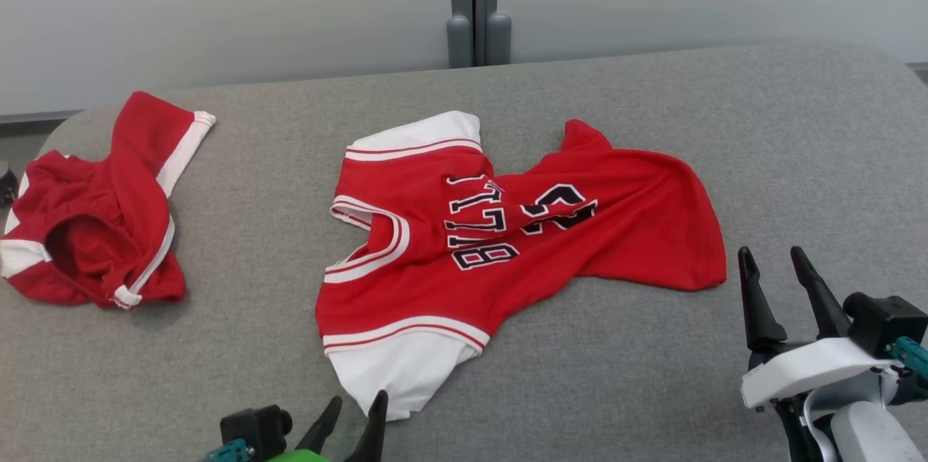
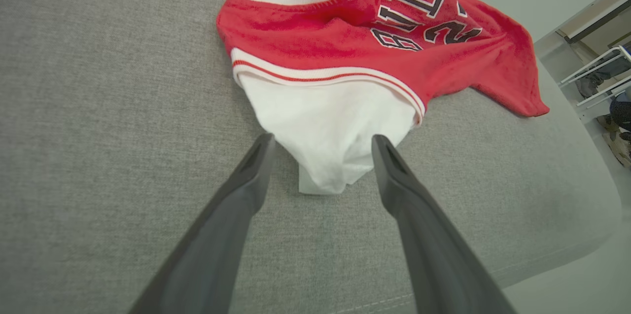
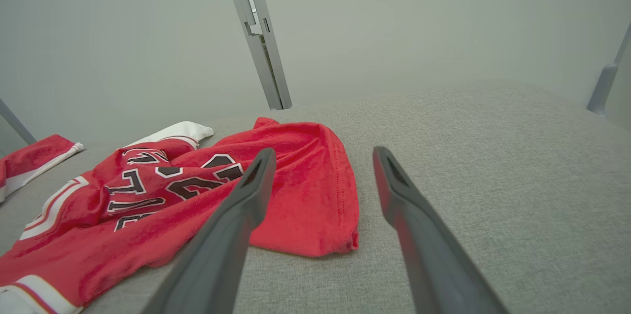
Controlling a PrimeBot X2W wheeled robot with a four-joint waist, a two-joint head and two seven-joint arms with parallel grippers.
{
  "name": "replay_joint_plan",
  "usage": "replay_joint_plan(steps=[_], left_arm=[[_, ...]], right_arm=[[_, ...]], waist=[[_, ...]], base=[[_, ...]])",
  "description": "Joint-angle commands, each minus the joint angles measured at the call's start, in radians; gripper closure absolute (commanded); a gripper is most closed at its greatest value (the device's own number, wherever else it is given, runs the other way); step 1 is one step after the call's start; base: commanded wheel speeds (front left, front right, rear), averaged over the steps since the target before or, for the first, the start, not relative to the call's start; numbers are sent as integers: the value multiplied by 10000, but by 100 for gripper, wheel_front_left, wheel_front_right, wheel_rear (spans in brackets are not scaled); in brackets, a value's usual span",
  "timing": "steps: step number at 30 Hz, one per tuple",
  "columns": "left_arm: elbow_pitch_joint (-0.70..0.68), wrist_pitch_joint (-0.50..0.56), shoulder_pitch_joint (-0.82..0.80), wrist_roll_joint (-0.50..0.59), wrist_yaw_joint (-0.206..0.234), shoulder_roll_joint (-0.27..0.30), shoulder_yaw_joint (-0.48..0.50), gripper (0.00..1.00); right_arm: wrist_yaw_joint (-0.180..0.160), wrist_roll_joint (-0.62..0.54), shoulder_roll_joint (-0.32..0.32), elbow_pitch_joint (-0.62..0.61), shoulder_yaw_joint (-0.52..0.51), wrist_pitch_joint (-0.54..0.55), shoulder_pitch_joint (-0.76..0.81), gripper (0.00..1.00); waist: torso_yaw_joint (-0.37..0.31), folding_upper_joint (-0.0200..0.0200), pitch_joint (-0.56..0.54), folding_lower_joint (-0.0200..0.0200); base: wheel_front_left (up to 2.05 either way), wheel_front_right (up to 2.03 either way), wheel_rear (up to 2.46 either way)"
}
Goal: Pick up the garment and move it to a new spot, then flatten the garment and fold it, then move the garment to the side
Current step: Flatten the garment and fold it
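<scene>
The garment (image 1: 507, 237) is a red jersey with white sleeves and black lettering, lying crumpled on the grey table (image 1: 652, 389), collar to the left. My left gripper (image 1: 359, 407) is open at the bottom edge, its tips beside the near white sleeve (image 2: 330, 126), which lies between the fingers in the left wrist view without being pinched. My right gripper (image 1: 772, 259) stands open to the right of the jersey's hem corner (image 3: 335, 235), apart from the cloth. In the right wrist view the red body (image 3: 197, 195) spreads to the left of the fingers.
A second red and white garment (image 1: 94, 223) lies bunched at the table's left end. A grey post (image 1: 478, 5) rises behind the far edge against a pale wall. The table's right edge curves down in the left wrist view.
</scene>
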Motion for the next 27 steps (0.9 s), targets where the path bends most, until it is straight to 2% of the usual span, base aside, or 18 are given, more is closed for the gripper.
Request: replay_joint_plan(steps=[1,6,11,14,15,16,17,20,21,27], left_arm=[[-66,205,31,-208,153,43,-61,0],[173,1005,-217,-932,733,38,-614,0],[499,747,-561,-1530,1462,39,-783,0],[700,785,-633,-1676,1704,39,-877,0],[746,855,-651,-1699,1723,39,-898,15],[753,883,-655,-1725,1751,39,-907,24],[774,963,-644,-1742,1783,49,-942,44],[781,1019,-646,-1791,1800,109,-915,72],[793,1026,-654,-1781,1804,143,-898,100],[639,1130,-585,-1865,1721,325,-842,100]], right_arm=[[-10,38,17,-56,29,-28,-138,0],[-10,83,69,-51,82,-29,-284,0],[-10,118,164,-48,52,-29,-356,0],[-10,146,210,-15,32,-30,-353,0],[-10,143,216,-5,11,-30,-347,0],[-10,141,217,-8,-6,-30,-343,0],[-10,137,222,-18,-52,-30,-337,0],[-10,118,281,-4,-109,-30,-362,0],[-10,119,296,8,-107,-30,-382,0],[-10,110,326,34,-135,-30,-397,0]], waist=[[-28,0,77,0],[-210,0,232,0],[-411,0,330,0],[-445,0,371,0],[-437,0,388,0],[-426,0,398,0],[-392,0,423,0],[-296,0,447,0],[-252,0,445,0],[29,0,431,0]], base=[[0,0,0],[0,0,0],[0,0,0],[0,0,0],[0,0,0],[0,0,0],[0,0,0],[0,0,0],[0,0,0],[0,0,0]])
